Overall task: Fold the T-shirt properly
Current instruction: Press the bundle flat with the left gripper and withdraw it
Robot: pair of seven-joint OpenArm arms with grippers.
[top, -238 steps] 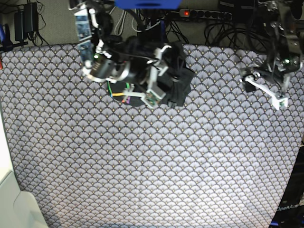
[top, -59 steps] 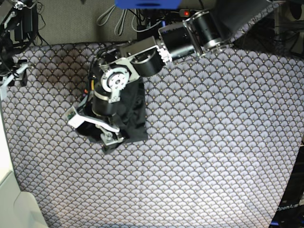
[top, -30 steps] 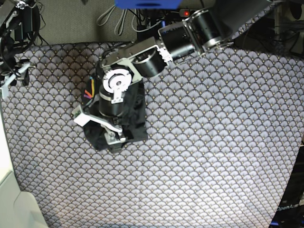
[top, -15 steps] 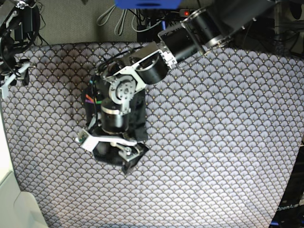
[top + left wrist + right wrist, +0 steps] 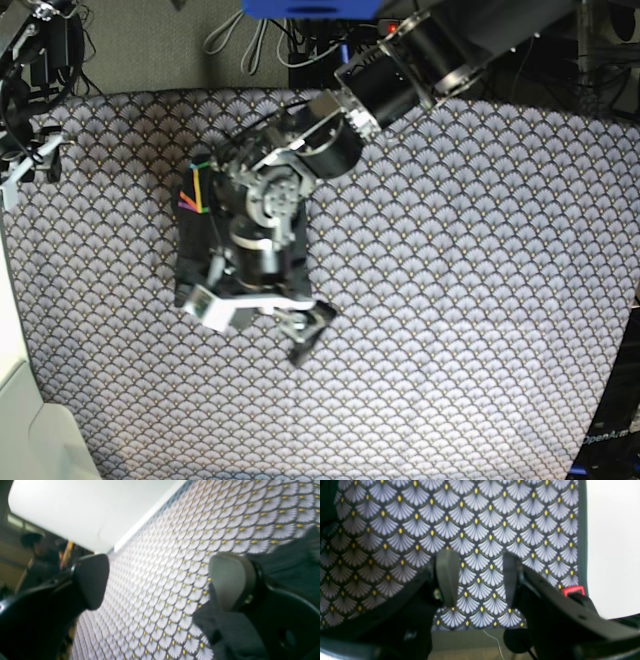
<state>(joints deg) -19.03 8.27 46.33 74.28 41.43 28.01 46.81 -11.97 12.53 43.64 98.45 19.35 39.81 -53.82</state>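
Note:
The T-shirt [image 5: 290,235] lies folded into a dark compact bundle left of the table's middle, with its rainbow line print [image 5: 194,190] showing at its far left corner. My left gripper [image 5: 262,322] hangs over the bundle's near edge, open and empty. In the left wrist view the left gripper [image 5: 160,580] has its pads [image 5: 231,580] wide apart, with dark shirt fabric [image 5: 232,635] below the right one. My right gripper [image 5: 25,165] is far off at the table's left edge. In the right wrist view the right gripper [image 5: 478,580] is open and holds nothing.
The patterned tablecloth [image 5: 450,300] covers the table. A white bin [image 5: 30,430] stands at the front left corner. Cables and a power strip [image 5: 430,28] lie behind the back edge. The table's edge and a white surface [image 5: 612,542] show beside the right gripper.
My left gripper has swung toward the near edge of the shirt, turned, and opened wider. The bundle's loose near corner is tucked back. The rainbow print shows more. The right arm stays still.

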